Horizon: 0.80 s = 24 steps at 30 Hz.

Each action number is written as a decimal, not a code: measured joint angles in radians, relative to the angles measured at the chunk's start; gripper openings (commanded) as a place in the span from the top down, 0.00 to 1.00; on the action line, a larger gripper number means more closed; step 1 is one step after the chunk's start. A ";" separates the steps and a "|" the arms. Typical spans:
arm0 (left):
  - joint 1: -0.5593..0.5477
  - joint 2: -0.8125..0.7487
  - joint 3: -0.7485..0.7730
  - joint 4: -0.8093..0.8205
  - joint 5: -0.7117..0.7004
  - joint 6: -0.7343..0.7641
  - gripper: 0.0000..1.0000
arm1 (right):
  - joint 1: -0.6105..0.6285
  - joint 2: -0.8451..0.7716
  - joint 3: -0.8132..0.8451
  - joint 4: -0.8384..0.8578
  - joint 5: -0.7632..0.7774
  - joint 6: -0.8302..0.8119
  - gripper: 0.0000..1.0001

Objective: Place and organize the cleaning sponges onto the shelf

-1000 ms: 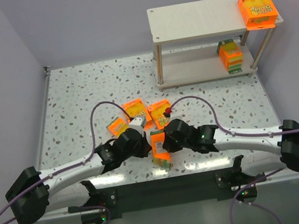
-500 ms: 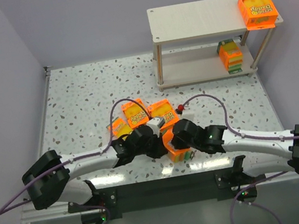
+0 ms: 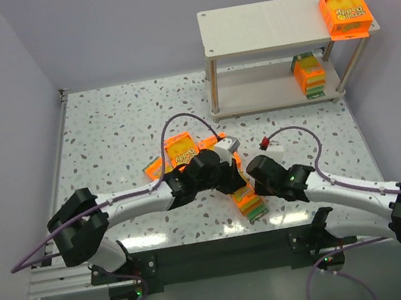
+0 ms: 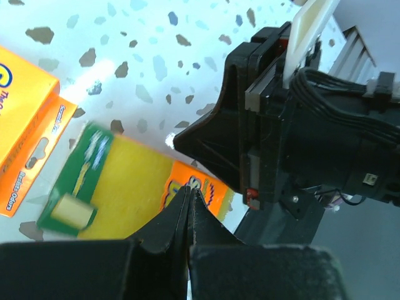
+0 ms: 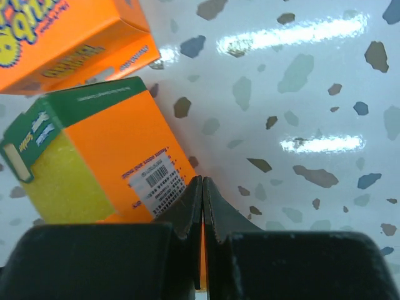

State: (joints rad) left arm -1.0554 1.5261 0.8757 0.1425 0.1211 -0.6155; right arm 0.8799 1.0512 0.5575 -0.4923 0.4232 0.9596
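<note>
Speckled tabletop point(image 5: 350, 206) is reflecting glossily, sponge pack point(image 5: 119, 156) is presenting smooth printed card, shelf point(image 3: 255, 17) is showing matt pale wood.

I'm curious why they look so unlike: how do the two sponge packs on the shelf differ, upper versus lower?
The top pack lies flat on the upper board of the shelf, orange printed face up; the lower pack stands on the lower board, showing yellow, orange and green layers. The top pack sits at the right end; the lower pack sits further in. Both rest on the shelf.
</note>
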 measured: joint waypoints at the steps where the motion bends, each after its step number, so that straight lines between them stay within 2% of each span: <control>1: 0.000 0.015 0.002 -0.001 0.003 0.000 1.00 | -0.006 0.011 -0.008 -0.002 -0.007 -0.008 1.00; 7: 0.000 0.047 0.002 -0.006 0.004 0.005 1.00 | -0.049 0.053 -0.011 0.006 -0.031 -0.043 0.99; 9: 0.000 0.047 0.003 -0.006 0.001 0.008 1.00 | -0.064 0.052 -0.011 0.001 -0.025 -0.044 0.82; 11: 0.000 0.040 0.003 -0.013 -0.011 0.008 1.00 | -0.073 0.032 -0.010 -0.018 -0.014 -0.044 0.75; 12: 0.000 0.031 0.003 -0.022 -0.023 0.008 1.00 | -0.076 0.010 -0.010 -0.034 -0.006 -0.043 0.65; 13: 0.000 0.017 0.003 -0.033 -0.037 0.010 1.00 | -0.076 -0.019 -0.010 -0.052 0.004 -0.040 0.61; 14: 0.000 0.003 0.003 -0.040 -0.050 0.010 1.00 | -0.076 -0.054 -0.008 -0.071 0.010 -0.040 0.51; 19: 0.001 -0.082 0.000 -0.081 -0.135 0.035 1.00 | -0.078 -0.232 0.007 -0.140 -0.027 -0.050 0.38; 20: 0.001 -0.089 -0.008 -0.080 -0.138 0.037 1.00 | -0.079 -0.258 0.007 -0.142 -0.054 -0.056 0.34; 24: 0.001 -0.115 -0.102 -0.082 -0.124 0.035 1.00 | -0.081 -0.318 0.002 -0.127 -0.212 -0.079 0.29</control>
State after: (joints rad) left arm -1.0546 1.4113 0.7738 0.0605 -0.0032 -0.5808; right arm 0.7990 0.7330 0.5594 -0.6193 0.2115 0.8803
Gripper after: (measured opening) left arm 0.016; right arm 0.689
